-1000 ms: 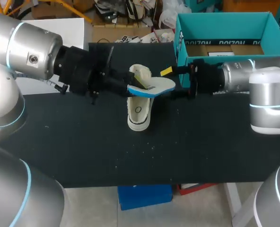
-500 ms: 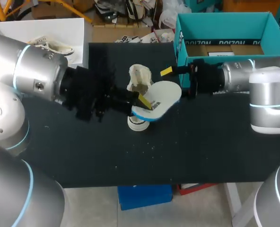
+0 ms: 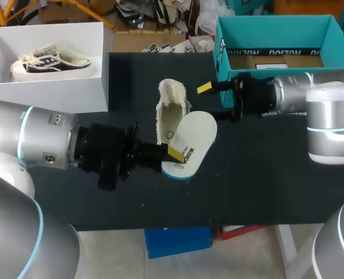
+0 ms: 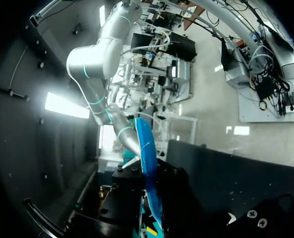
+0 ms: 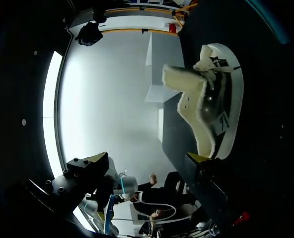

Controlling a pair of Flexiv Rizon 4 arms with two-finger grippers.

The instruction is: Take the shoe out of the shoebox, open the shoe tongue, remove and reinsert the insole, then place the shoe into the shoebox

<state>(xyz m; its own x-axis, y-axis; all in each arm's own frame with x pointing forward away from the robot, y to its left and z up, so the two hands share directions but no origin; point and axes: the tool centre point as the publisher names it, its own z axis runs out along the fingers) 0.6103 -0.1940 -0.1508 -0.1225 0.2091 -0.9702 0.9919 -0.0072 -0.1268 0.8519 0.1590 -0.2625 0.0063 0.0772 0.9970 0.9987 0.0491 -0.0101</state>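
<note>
Where the head view looks down on the black table (image 3: pixel 265 192), the left gripper (image 3: pixel 171 155) is clenched on one end of the white, blue-edged insole (image 3: pixel 192 142). The insole slants across the near side of the cream shoe (image 3: pixel 169 116). The shoe lies on the table, near the teal shoebox (image 3: pixel 221 52) but outside it. The right gripper (image 3: pixel 211 100) hangs just beside the shoe, fingers spread, with nothing between them.

Left wrist view: the insole (image 4: pixel 146 163) stands edge-on, pinched between the fingers.

Right wrist view: the right gripper (image 5: pixel 148 158) is released. The shoe (image 5: pixel 211 109) lies ahead of it, by one yellow fingertip (image 5: pixel 196 157). Whether they touch cannot be told.
</note>
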